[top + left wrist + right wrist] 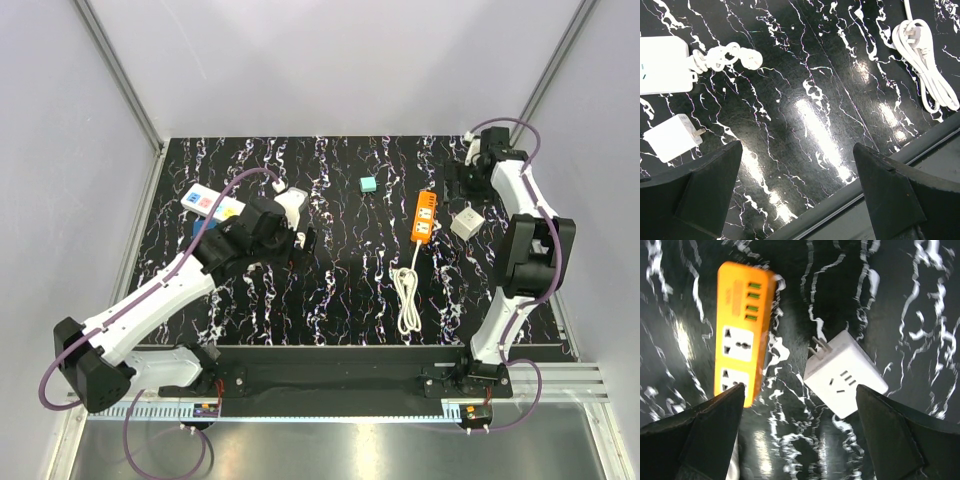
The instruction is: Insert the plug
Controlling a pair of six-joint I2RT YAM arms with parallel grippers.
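The plug is a white cube lying on its side on the black marbled table, just right of the orange power strip. In the right wrist view the plug shows its prongs pointing up-left toward the orange power strip. My right gripper hovers above the gap between them, open and holding nothing. From above, the right gripper hangs just beyond the two. My left gripper is open over bare table at mid-left, and the left gripper has nothing between its fingers.
A small teal cube sits far centre. A white strip with coloured buttons lies far left, with its coiled cord and a small white charger close by. The orange strip's white cable lies coiled toward the front edge.
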